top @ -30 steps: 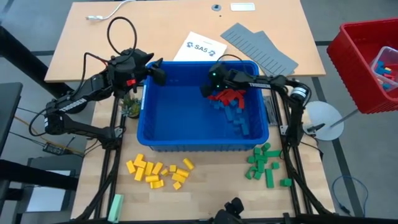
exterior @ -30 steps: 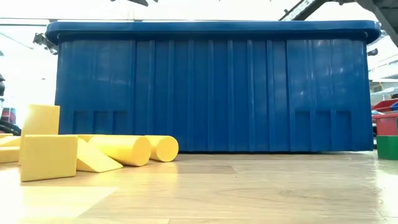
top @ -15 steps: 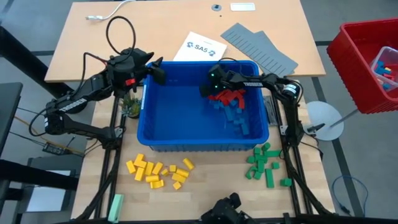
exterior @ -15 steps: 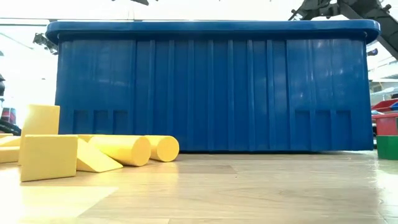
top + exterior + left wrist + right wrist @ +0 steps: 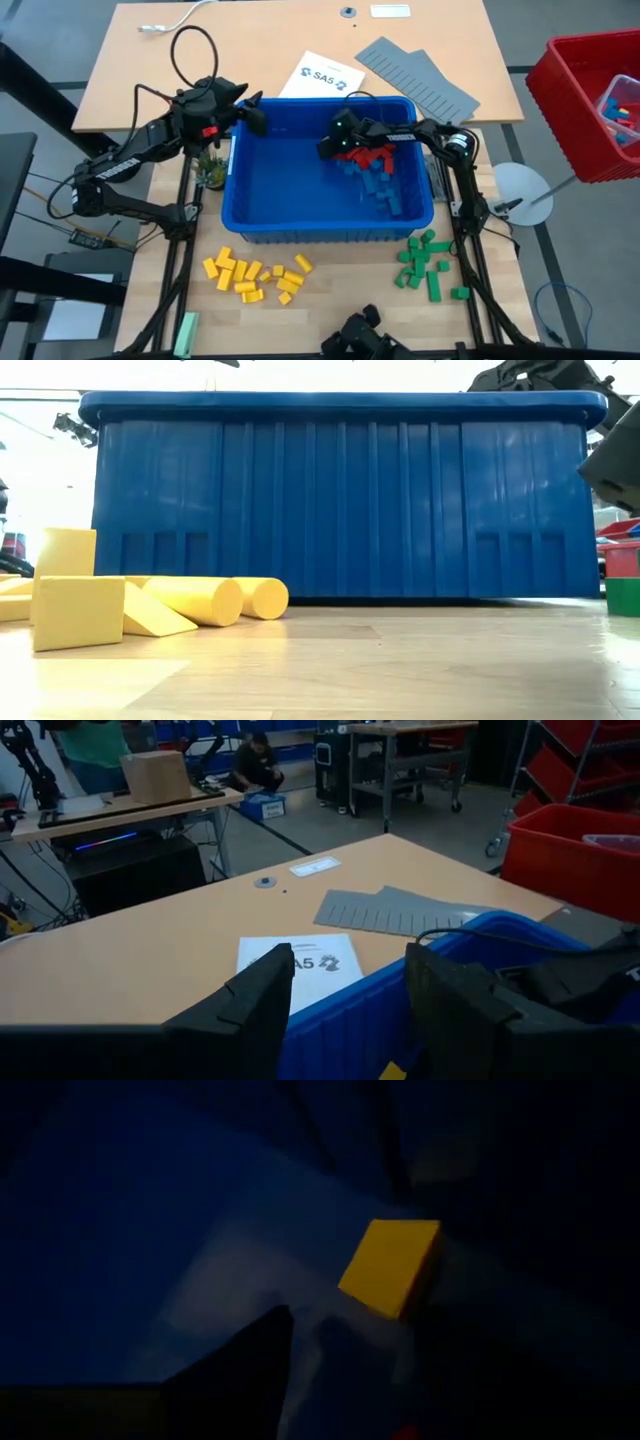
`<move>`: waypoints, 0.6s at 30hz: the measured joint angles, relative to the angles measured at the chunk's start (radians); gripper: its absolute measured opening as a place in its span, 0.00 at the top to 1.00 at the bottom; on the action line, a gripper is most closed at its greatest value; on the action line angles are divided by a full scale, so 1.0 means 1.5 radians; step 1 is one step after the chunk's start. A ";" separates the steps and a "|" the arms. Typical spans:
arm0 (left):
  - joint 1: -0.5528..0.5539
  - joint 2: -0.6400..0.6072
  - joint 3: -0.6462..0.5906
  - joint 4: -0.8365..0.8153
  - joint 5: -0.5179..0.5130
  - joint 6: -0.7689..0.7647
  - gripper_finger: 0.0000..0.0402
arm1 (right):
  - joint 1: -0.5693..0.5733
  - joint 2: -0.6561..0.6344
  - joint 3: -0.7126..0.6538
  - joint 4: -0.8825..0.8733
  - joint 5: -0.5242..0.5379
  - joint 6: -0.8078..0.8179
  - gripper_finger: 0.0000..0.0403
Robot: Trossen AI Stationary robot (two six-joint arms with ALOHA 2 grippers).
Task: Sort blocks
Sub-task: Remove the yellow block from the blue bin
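Note:
A blue bin (image 5: 250,200) stands mid-table with red blocks (image 5: 372,155) and blue blocks (image 5: 385,192) heaped in its right half. My right gripper (image 5: 328,146) is down inside the bin, left of that heap. Its fingers stand open (image 5: 350,1370), and a single yellow block (image 5: 392,1266) lies on the bin floor just beyond them, untouched. My left gripper (image 5: 252,112) hovers open (image 5: 350,980) over the bin's far left corner, holding nothing. Sorted yellow blocks (image 5: 255,275) and green blocks (image 5: 428,262) lie on the table in front of the bin.
Grey ridged panels (image 5: 420,80) and a printed sheet (image 5: 318,75) lie behind the bin. A red bin (image 5: 590,100) stands off the table's right side. A pale green bar (image 5: 186,330) lies at the near left, with a small plant (image 5: 210,170) beside the bin's left wall.
My right gripper has sunk deeper into the bin. The left arm has kept still, and no block has moved.

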 joint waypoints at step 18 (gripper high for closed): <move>0.000 0.000 0.000 0.011 0.000 0.000 0.50 | 0.002 -0.005 -0.002 0.008 0.049 -0.027 0.64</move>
